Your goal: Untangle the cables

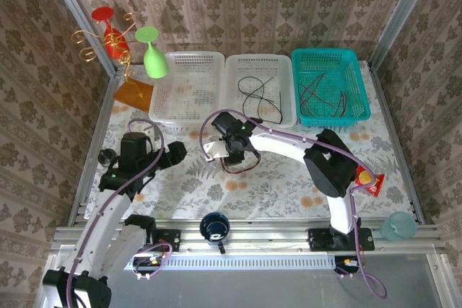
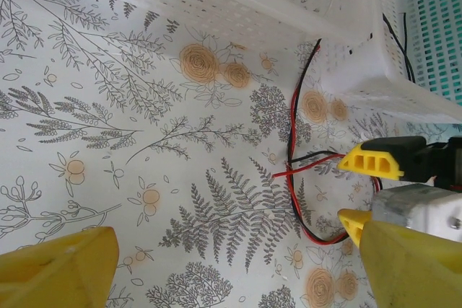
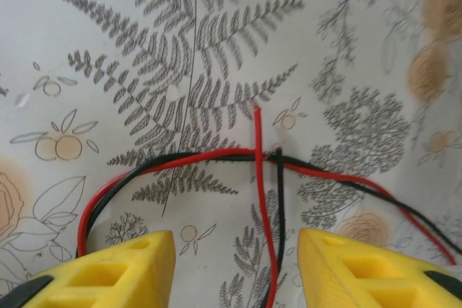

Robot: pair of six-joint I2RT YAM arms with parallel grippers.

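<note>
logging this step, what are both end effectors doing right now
Left end effector: open, empty.
Right end effector: open, straddling the red and black cables.

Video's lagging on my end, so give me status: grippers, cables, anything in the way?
Left gripper open, empty. Right gripper open, straddling the crossed red-and-black cables. White basket close beside them, nothing blocking.
</note>
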